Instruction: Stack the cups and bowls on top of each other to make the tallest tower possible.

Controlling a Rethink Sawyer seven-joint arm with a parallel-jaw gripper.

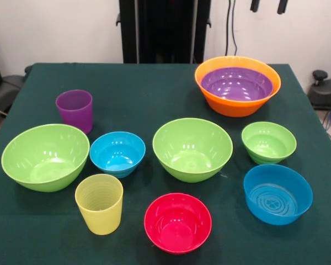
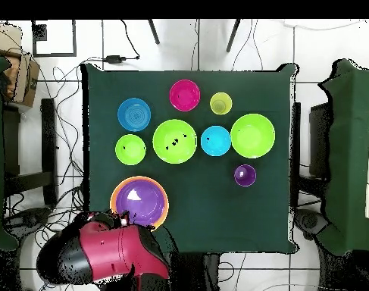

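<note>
The tower is a large orange bowl (image 1: pixel 237 106) with the shallow purple bowl (image 1: pixel 236 84) nested in it, at the far right; from above, the orange bowl (image 2: pixel 114 198) sits just in front of the arm. The purple cup (image 1: pixel 75 110) and the ribbed yellow cup (image 1: pixel 99 204) stand upright on the left. Loose on the table are three green bowls (image 1: pixel 46 157) (image 1: pixel 192 149) (image 1: pixel 268 142), two blue bowls (image 1: pixel 117 153) (image 1: pixel 277 194) and a pink-red bowl (image 1: pixel 177 222). Only the gripper (image 1: pixel 268 5) tips show, at the top edge above the tower, apart and empty.
The red arm (image 2: pixel 104 254) is drawn back over the table's edge by the orange bowl. The dark green table (image 1: pixel 154 88) has bare cloth between the purple cup and the tower. Cables and other tables lie around it.
</note>
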